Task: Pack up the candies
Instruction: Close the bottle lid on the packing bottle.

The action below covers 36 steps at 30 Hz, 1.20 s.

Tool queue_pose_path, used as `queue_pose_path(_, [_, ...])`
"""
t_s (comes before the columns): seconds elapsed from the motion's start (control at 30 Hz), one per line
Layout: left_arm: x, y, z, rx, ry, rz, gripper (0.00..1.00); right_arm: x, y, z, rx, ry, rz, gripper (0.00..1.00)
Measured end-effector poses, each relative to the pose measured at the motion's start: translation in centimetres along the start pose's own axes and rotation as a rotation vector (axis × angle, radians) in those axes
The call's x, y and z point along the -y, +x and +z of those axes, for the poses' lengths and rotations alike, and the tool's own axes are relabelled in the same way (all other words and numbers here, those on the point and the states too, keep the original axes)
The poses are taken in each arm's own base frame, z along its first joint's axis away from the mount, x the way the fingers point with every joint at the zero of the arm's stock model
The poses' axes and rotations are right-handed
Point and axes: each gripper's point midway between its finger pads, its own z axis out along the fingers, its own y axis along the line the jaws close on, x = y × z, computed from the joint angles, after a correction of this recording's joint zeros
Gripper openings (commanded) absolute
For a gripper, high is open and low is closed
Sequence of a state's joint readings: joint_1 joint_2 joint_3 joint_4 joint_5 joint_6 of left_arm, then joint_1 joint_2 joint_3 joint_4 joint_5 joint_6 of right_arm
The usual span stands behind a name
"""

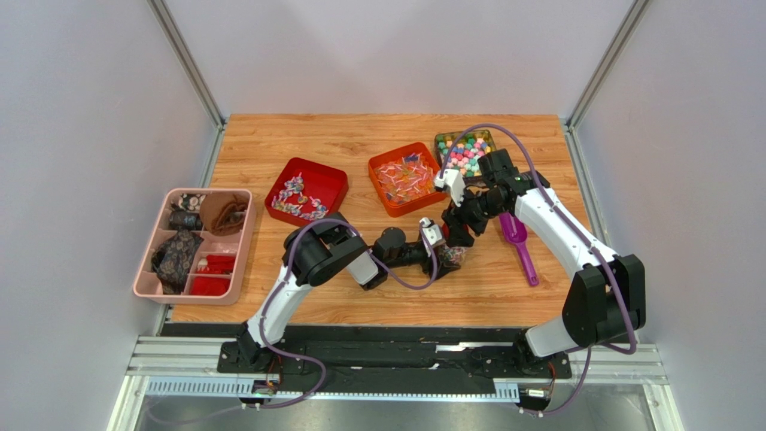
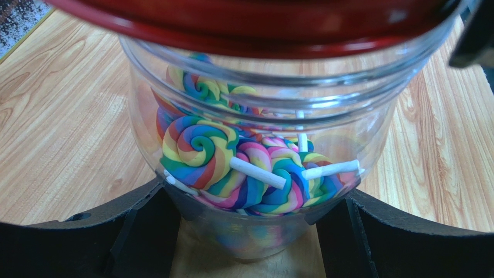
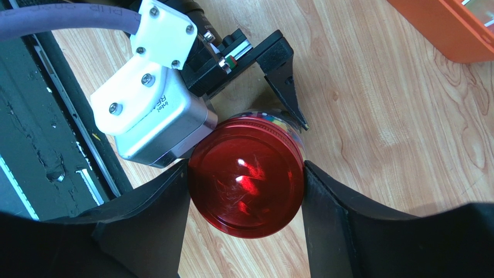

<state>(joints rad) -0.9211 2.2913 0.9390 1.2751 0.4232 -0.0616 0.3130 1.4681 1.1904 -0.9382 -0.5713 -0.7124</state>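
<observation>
Wooden table (image 1: 270, 305). Near its middle, the left gripper (image 2: 246, 231) clamps a clear jar (image 2: 145, 116) of swirl lollipops (image 2: 200, 150), its base blurred. The right gripper (image 3: 246, 168) squeezes the red lid (image 3: 243, 200), which hides the jar's mouth. Farther back, wrapped candies (image 1: 301, 199) lie in a red tray (image 1: 334, 173).

Atop jar (image 2: 145, 133), lid (image 3: 246, 176) — inside, lollipops (image 2: 200, 150) — scoop (image 1: 519, 241) at right

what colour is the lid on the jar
The lid is glossy red, seen best in the right wrist view.
</observation>
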Motion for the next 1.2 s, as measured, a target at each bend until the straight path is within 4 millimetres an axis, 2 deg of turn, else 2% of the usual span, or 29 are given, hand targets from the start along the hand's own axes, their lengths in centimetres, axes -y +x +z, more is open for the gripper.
queue_pose_path(0.4, [0.39,0.04,0.02,-0.001,0.018,0.0,0.73,-0.3,0.46,-0.3,-0.022,-0.013,-0.012,0.5])
queue_pose_path(1.2, [0.69,0.03,0.08,0.0,0.029,-0.005,0.74,-0.67,0.93,-0.84,-0.051,-0.031,-0.004,0.58])
